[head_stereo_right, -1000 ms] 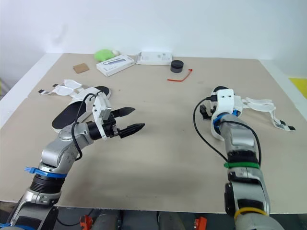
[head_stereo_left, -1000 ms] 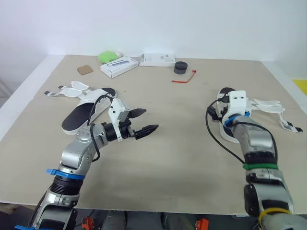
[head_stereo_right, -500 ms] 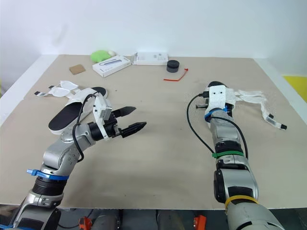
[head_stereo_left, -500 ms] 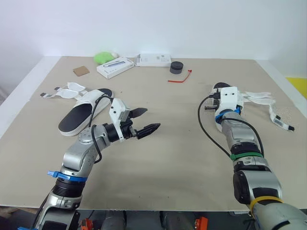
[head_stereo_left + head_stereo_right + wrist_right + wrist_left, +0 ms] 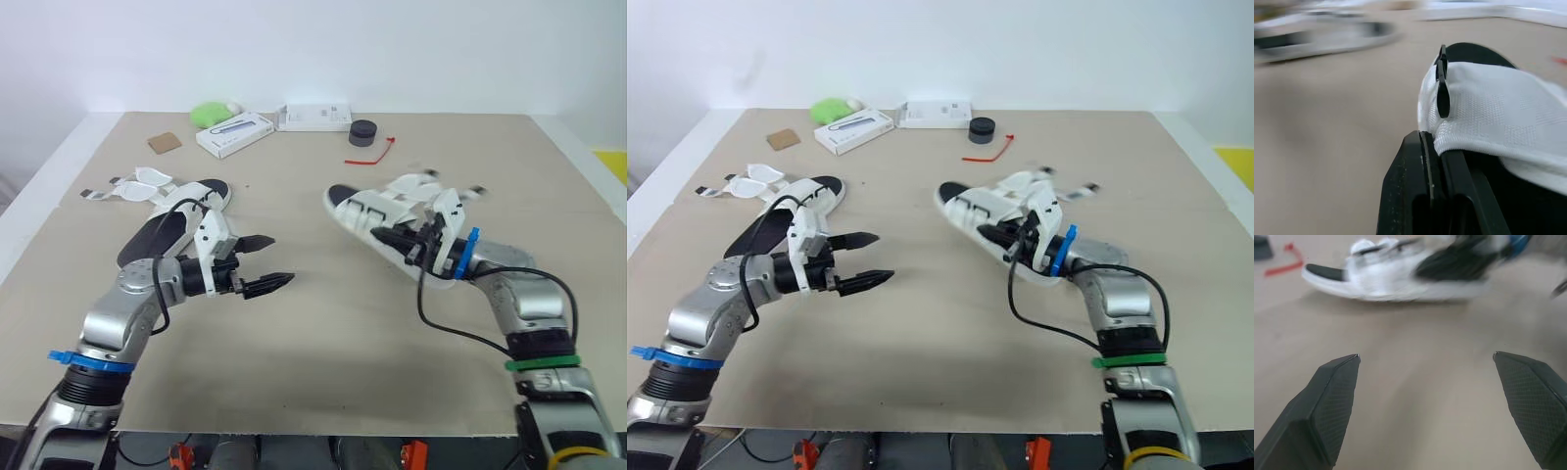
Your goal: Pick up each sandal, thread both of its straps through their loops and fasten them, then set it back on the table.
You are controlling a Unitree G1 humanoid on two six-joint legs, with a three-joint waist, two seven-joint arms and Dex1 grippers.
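Note:
A white sandal with a black footbed [image 5: 377, 217] is over the table's middle right, its straps [image 5: 431, 186] hanging loose. My right gripper [image 5: 397, 238] is shut on its side; the right wrist view shows the black fingers [image 5: 1422, 196] pinching the white upper [image 5: 1488, 117]. The second sandal [image 5: 171, 230] lies at the left with its straps [image 5: 137, 184] spread on the table. In front of it my left gripper [image 5: 282, 258] hovers open and holds nothing. The left wrist view looks between the fingers [image 5: 1332, 401] toward the held sandal [image 5: 1376, 276].
Along the far edge lie a white box [image 5: 239, 133], a green object [image 5: 211, 114], another white box [image 5: 315, 117], a black round item [image 5: 363, 132], a red tie [image 5: 372, 157] and a brown square [image 5: 163, 142]. Bare tabletop [image 5: 323, 333] lies between the arms.
My right gripper has shut on the right-hand sandal and swung it left toward the table's middle. The left arm drew back a little to the left, still open.

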